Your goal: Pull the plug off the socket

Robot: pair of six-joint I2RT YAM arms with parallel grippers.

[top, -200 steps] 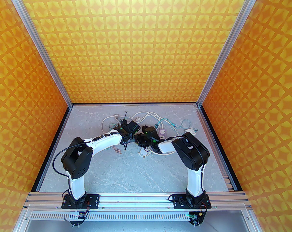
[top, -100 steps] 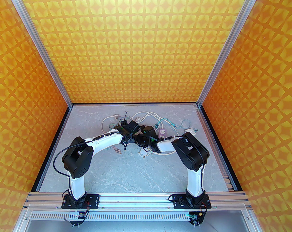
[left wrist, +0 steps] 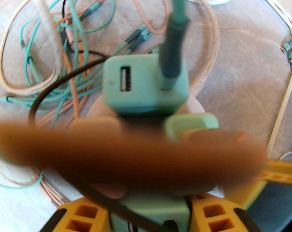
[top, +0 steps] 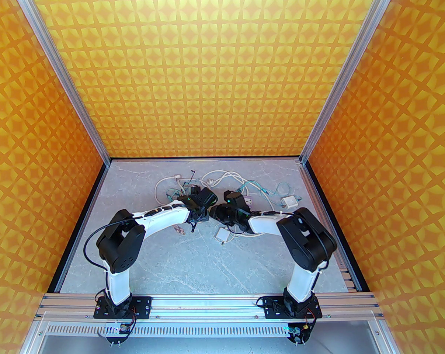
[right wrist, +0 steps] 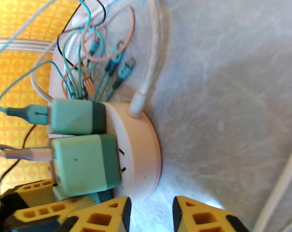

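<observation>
A round pinkish-white socket (right wrist: 141,151) lies face up on the table, with a thick white cord (right wrist: 150,64) running from its rim. Two green plugs sit in its face, the upper plug (right wrist: 75,119) carrying a teal cable and the lower plug (right wrist: 85,163) a pale one. My right gripper (right wrist: 150,209) is open, its yellow fingertips just short of the socket's rim. My left gripper (left wrist: 148,211) is shut on a green plug body (left wrist: 158,214) below the green USB plug (left wrist: 143,83). From above, the left gripper (top: 204,216) and right gripper (top: 215,212) meet over the socket and hide it.
A tangle of teal, pink, black and white cables (top: 178,190) lies behind the grippers. A purple power strip (top: 247,199) and a white adapter (top: 289,201) sit to the right, another white adapter (top: 222,235) lies in front. Orange patterned walls enclose the table (top: 193,267).
The right arm's elbow has swung right and toward the near edge. Both grippers have shifted slightly right. The white adapter in front now shows more fully.
</observation>
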